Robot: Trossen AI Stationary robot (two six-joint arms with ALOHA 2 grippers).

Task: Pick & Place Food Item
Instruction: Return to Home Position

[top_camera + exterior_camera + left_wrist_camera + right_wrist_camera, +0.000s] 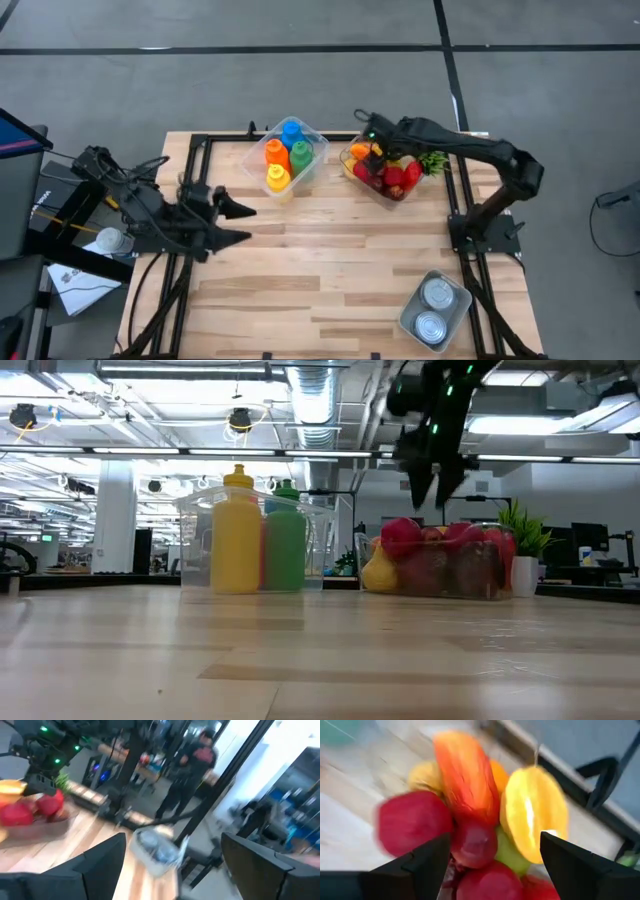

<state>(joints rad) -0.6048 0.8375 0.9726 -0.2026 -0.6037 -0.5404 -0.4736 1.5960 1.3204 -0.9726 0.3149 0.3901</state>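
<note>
The right gripper [372, 152] hangs just above the right transparent bin [347, 170], its fingers spread apart with nothing between them. Inside that bin, directly under the gripper, lie the red fruits [393, 178] heaped together with a yellow star fruit [532, 810]. Just left of the bin stands a bin of coloured bottles [322, 150]. Well to the bin's left, the left gripper [250, 222] moves over the table, fingers parted and empty.

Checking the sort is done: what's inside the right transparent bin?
Piled fruit: red ones, a yellow starfruit, an orange-red piece. The right gripper hangs over the bin, covering part; lower fruit is hidden.
</note>
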